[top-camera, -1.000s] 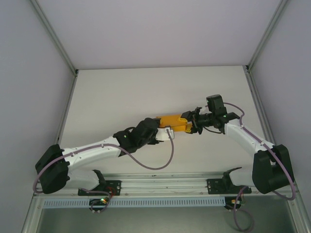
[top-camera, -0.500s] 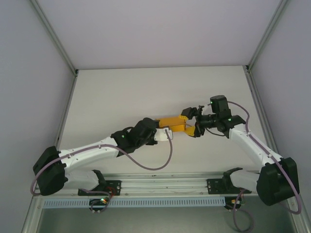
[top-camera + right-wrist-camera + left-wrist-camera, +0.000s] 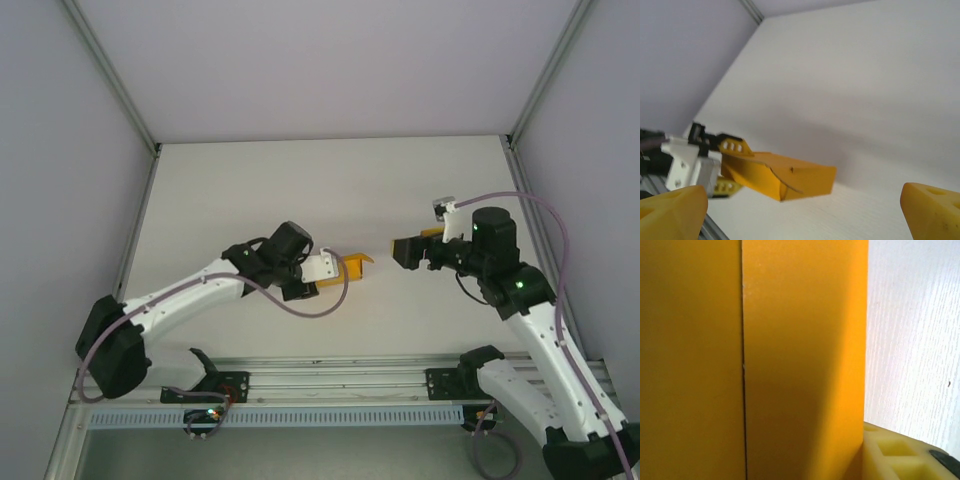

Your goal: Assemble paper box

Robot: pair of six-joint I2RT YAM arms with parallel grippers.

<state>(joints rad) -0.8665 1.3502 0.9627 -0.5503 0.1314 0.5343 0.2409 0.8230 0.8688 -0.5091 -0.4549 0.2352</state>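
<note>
Two arms reach in from the near edge of the table (image 3: 330, 180), and only one of them has hold of anything. The left gripper (image 3: 335, 268) is clamped on the near-left end of the paper box (image 3: 357, 264). In the right wrist view, one of its yellow fingers (image 3: 732, 146) lies on top of the card and another sits beneath. The left wrist view has the orange-yellow card right up against the lens, with a straight seam running down it. The box hangs clear of the table.

Across a gap of bare table, the right gripper (image 3: 400, 250) faces the free end of the box. Its jaws stand wide apart and hold nothing. Beyond both arms the table runs back bare to the pale walls.

The box looks folded into shape, but a tip at its free end curls outward, so I judge one flap is not yet tucked.

Several things could go wrong from here:
- The card is thin and gripped at one end only, so a push from the right gripper could swing it or slide it out of the clamp.
- A hard squeeze could crush the wall.
- A finger that meets the loose flap off-line could fold it outward rather than in.
</note>
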